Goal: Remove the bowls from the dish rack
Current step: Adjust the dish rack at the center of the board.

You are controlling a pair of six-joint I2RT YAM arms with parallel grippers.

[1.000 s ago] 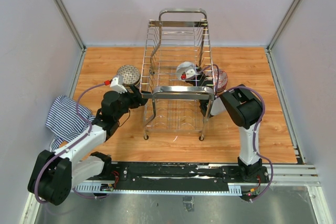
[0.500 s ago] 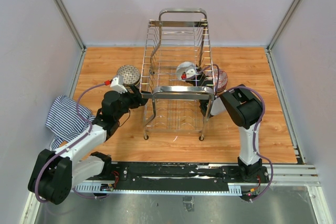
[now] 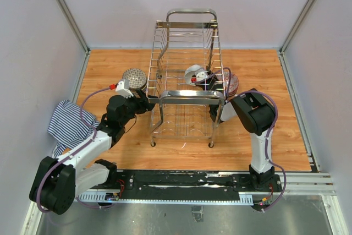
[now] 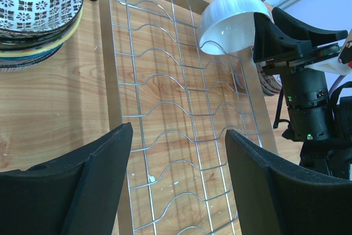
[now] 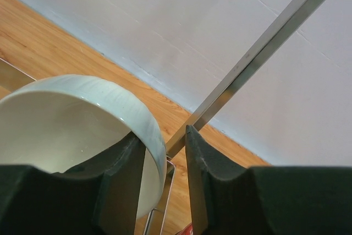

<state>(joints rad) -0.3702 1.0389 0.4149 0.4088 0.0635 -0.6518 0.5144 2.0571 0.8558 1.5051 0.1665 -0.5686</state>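
**Top view.** The right gripper (image 3: 208, 76) is reaching into the rack (image 3: 190, 94) at the white bowl (image 3: 192, 71), which is sitting tilted among the wires on the rack's right side. Compared with the frame a second back, the gripper is lying in much the same place and the bowl is much where it was. Two stacks are standing on the table (image 3: 264, 136) — patterned bowls (image 3: 135, 78) left of the rack, brown-sided bowls (image 3: 231, 83) right of it. The left gripper (image 3: 147, 104) is waiting by the rack's near left corner.

**Left wrist view.** The left gripper's jaws are standing wide apart and holding nothing above the wire floor. The white bowl is leaning at the far side with the right gripper at its rim.

**Right wrist view.** The jaws, shut a moment ago, are now parting. The rim is lying between the fingers (image 5: 118, 180), close against the inner one, with a gap at the outer. The hold is being loosened — probably for a regrip — so this bowl is not yet unloaded.
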